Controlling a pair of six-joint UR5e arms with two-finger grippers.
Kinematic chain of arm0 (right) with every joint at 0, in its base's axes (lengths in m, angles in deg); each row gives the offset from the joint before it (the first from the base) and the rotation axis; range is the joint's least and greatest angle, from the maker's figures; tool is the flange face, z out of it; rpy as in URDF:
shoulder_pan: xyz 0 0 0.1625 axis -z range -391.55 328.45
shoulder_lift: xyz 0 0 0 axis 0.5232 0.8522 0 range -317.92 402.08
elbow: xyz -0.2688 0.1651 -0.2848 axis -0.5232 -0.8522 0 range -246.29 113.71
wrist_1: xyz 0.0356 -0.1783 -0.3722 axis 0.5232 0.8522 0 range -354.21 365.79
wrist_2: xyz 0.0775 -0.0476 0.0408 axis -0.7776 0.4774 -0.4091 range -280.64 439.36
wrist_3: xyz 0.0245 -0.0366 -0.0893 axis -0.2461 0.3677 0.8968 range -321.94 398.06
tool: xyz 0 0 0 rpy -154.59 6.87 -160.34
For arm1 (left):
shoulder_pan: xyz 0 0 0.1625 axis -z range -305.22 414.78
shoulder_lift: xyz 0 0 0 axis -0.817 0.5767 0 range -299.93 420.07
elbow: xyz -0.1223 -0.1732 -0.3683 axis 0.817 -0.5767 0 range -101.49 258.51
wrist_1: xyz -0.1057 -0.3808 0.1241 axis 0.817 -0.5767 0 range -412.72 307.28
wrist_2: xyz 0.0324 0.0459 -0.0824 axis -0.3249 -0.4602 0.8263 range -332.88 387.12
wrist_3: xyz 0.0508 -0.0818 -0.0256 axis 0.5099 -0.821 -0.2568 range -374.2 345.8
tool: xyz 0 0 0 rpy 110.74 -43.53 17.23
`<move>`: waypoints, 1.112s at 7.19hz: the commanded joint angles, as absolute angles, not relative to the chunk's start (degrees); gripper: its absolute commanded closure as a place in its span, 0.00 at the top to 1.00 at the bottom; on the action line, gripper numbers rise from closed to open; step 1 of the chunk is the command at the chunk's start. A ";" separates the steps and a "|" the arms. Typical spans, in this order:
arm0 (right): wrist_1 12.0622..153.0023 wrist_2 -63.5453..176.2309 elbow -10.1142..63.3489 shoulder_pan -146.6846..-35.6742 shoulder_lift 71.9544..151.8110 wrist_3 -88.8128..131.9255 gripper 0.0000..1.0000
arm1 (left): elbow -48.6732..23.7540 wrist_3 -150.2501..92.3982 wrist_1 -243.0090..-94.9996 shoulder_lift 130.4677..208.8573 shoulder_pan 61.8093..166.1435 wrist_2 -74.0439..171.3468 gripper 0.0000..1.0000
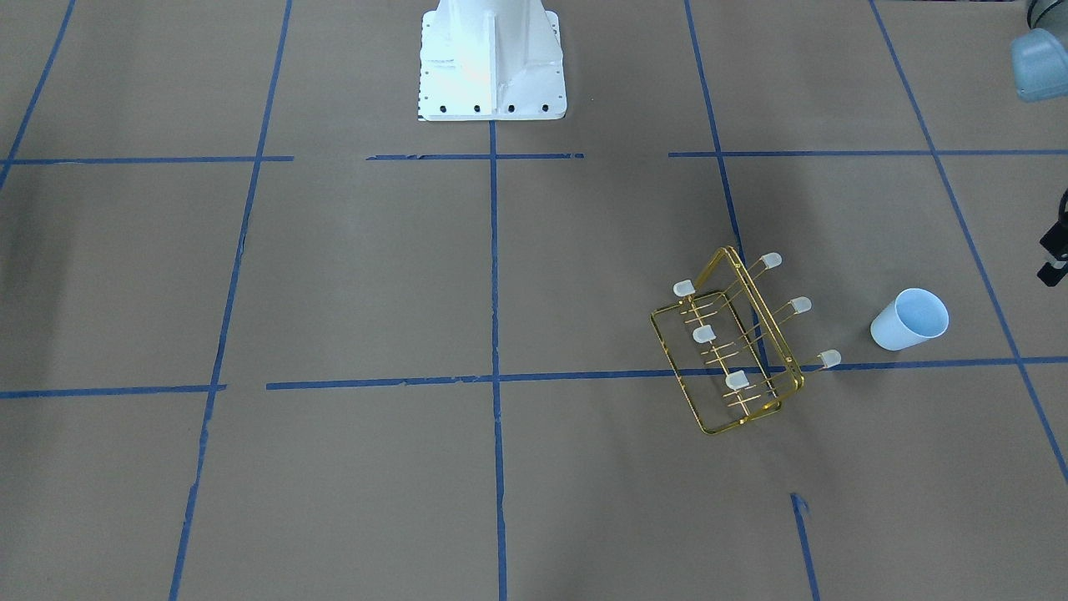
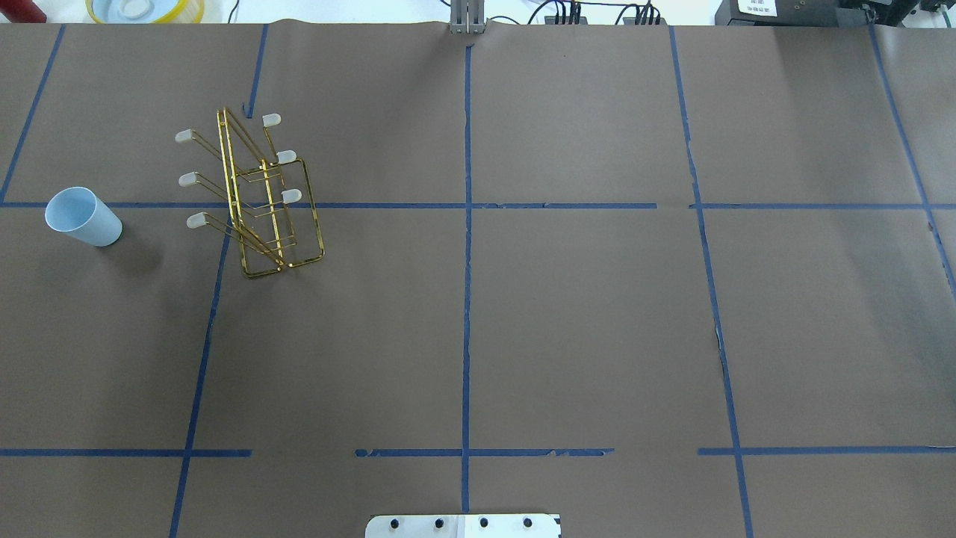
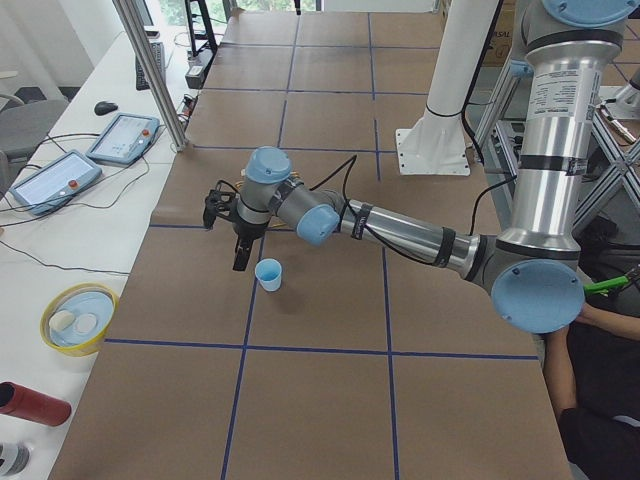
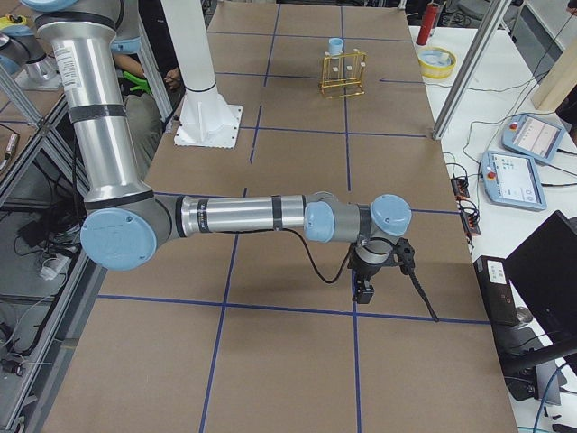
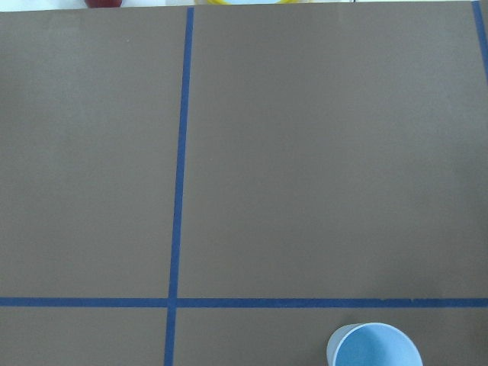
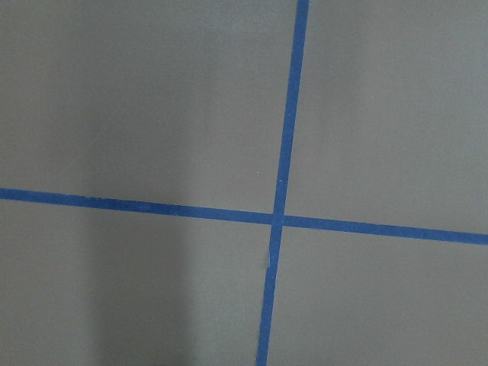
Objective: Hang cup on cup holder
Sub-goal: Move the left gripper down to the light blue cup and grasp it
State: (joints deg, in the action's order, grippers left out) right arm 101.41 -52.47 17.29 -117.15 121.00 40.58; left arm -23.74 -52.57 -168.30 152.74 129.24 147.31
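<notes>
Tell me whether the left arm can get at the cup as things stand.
Probably yes. The left gripper hangs close beside the cup, on the side away from the cup holder, with nothing between them. The cup stands upright, mouth up, apart from the holder.

- The left arm is stretched out nearly level, and the left gripper hangs pointing down; its jaws are open.
- The right arm is extended level too, and the right gripper points down; its jaws are equally open.
</notes>
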 commanded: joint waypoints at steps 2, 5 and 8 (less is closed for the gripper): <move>101.41 -52.47 17.29 -117.15 121.00 40.61 1.00 | -25.02 -76.88 -190.73 146.66 114.16 126.43 1.00; 101.41 -52.47 17.29 -117.15 121.00 40.61 1.00 | -28.44 -83.45 -198.07 138.84 103.59 102.79 1.00; 101.41 -52.47 17.29 -117.15 121.00 40.61 1.00 | -28.28 -87.50 -201.68 136.19 97.32 90.41 1.00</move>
